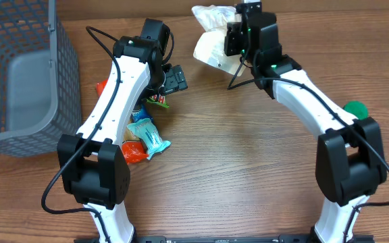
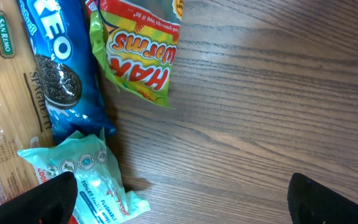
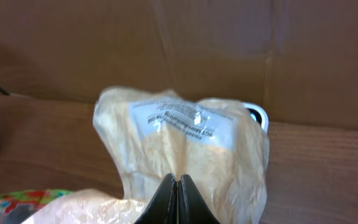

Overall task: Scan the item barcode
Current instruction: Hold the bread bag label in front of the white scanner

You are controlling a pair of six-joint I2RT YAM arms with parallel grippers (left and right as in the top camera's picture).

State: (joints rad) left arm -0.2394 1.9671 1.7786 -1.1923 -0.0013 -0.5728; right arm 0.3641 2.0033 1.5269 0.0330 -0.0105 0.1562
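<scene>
**Gripping the bag, label in view**

I have the pale bag (image 3: pixel 185 149) at the desk's (image 1: pixel 248 169) far edge, clenched in my right fingers (image 3: pixel 166 202). Its printed label (image 3: pixel 182 121) faces that wrist's camera. My left fingers (image 2: pixel 48 196) hang spread and empty over the Oreo pack (image 2: pixel 64 81) and gummy worms (image 2: pixel 138 46), well apart from the bag.

Even bright light, soft shadows; pale bag (image 3: pixel 185 143) looks slightly blurred.

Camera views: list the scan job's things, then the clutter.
Job: pale crinkly plastic bag with white label, pinched in the right hand.
Lying about: blue Oreo packet, green-yellow gummy-worm bag, spaghetti pack, teal pouch, grey mesh basket.
</scene>
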